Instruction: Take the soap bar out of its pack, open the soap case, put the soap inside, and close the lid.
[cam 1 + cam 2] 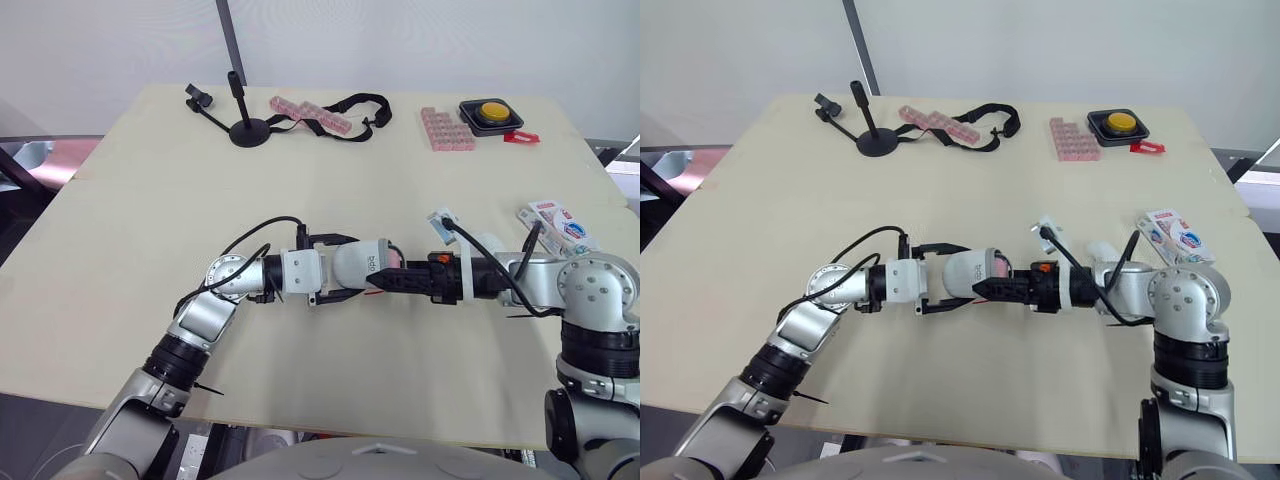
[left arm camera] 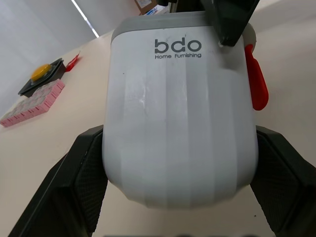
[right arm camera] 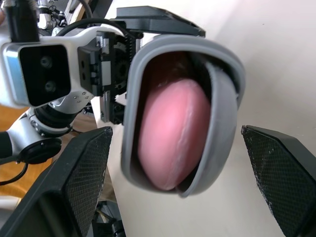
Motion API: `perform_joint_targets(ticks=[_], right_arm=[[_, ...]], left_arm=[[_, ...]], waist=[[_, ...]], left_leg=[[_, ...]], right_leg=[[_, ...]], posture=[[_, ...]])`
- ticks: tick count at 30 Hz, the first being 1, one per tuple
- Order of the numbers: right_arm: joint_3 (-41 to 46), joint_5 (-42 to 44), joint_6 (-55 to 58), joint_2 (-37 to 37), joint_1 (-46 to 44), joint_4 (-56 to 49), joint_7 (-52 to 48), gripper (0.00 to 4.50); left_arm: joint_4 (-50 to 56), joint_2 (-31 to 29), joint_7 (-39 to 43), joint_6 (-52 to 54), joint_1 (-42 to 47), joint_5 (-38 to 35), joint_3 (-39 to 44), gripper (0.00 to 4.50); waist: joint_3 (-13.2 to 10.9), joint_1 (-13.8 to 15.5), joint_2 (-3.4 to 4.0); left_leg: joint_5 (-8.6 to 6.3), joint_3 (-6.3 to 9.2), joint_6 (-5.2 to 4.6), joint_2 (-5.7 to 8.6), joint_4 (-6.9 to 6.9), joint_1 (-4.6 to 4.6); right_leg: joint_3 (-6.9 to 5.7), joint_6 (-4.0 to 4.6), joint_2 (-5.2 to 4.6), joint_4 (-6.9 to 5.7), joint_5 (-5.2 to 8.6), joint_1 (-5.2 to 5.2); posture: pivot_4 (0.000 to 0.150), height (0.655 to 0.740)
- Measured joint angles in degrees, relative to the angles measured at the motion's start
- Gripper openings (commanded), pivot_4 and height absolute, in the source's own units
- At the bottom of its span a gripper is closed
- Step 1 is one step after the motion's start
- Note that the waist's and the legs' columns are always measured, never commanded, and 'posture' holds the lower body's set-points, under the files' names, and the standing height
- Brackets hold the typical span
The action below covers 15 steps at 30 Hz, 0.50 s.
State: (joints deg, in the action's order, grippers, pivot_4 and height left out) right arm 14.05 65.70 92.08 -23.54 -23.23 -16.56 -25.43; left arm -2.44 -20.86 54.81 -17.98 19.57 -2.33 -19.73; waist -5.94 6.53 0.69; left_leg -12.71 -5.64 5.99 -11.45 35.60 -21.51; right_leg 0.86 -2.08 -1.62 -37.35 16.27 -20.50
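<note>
Centrally, left hand [image 2: 180, 187] grips the soap case [image 2: 180, 98] holding pink soap [image 3: 170, 163]; right hand [image 3: 175, 131] open around it; pack [image 1: 560, 222] lies nearby.

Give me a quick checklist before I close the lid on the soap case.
1. Soap loaded: ok, the pink soap sits inside the soap case.
2. Hold by left gripper: ok, its fingers clamp the case's sides.
3. Free right gripper: ok, open, fingers either side of the case mouth.
4. Case closed: not ok, mouth open.
5. Soap pack out of the way: ok, on the table beyond the right arm.
</note>
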Motion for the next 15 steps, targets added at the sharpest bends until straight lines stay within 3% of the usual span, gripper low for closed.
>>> perform_joint_targets(ticks=[15], right_arm=[[0.0,5.8,0.0,0.4,-0.3,2.2,5.7,4.47]], left_arm=[[0.0,0.9,-0.2,0.6,0.3,0.0,-0.2,3.46]], waist=[[0.0,0.0,0.0]], left_leg=[[0.0,0.0,0.0,0.0,0.0,-0.01]], right_leg=[[-0.01,0.0,0.0,0.01,0.0,0.0]], posture=[[0.15,0.74]])
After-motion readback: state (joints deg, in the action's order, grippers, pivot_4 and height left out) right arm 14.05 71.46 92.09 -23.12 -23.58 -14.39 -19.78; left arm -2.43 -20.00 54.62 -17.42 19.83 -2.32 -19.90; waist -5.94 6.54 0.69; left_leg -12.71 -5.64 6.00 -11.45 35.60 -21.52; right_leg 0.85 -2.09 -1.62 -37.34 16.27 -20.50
